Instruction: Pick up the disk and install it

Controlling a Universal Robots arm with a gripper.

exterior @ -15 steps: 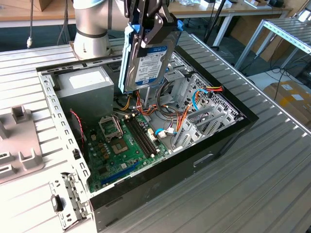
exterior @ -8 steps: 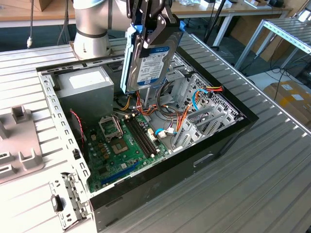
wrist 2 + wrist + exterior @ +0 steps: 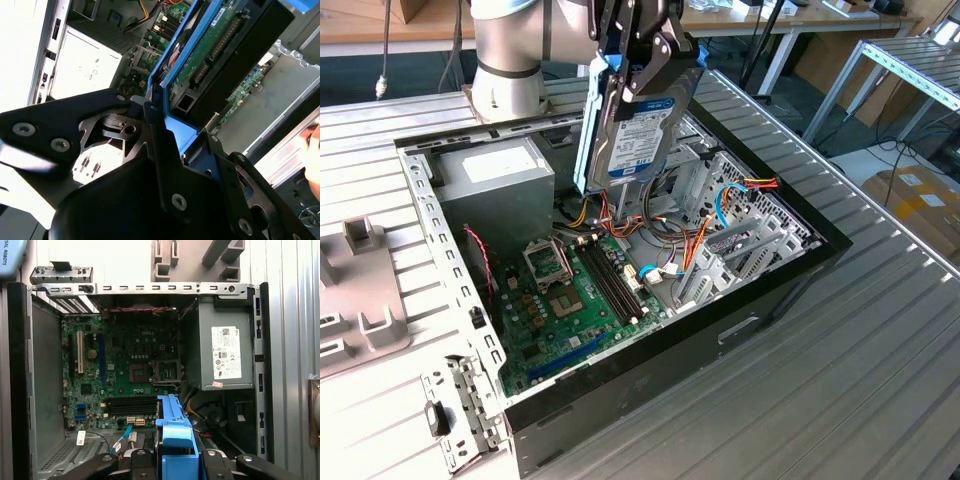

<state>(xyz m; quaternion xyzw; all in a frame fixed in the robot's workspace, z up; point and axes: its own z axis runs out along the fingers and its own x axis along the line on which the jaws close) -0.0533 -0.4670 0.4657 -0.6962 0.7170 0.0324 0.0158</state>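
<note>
The disk [image 3: 638, 125], a silver hard drive in a bright blue carrier, hangs upright above the open computer case [image 3: 790, 275], over its back half. My gripper [image 3: 647, 62] is shut on the disk's upper end, with black fingers [image 3: 667, 48] pressed on both faces. In the second wrist view the disk's green circuit side [image 3: 220, 42] and blue frame [image 3: 172, 75] run away from the black fingers [image 3: 165, 165]. The first wrist view looks straight down past the blue carrier [image 3: 173, 427] into the case.
Inside the case lie the green motherboard [image 3: 570, 295], the grey power supply [image 3: 498, 178] at the back, and a metal drive cage [image 3: 740, 235] with orange and blue cables [image 3: 725, 200]. A grey plastic fixture [image 3: 360, 290] sits at the exterior view's left.
</note>
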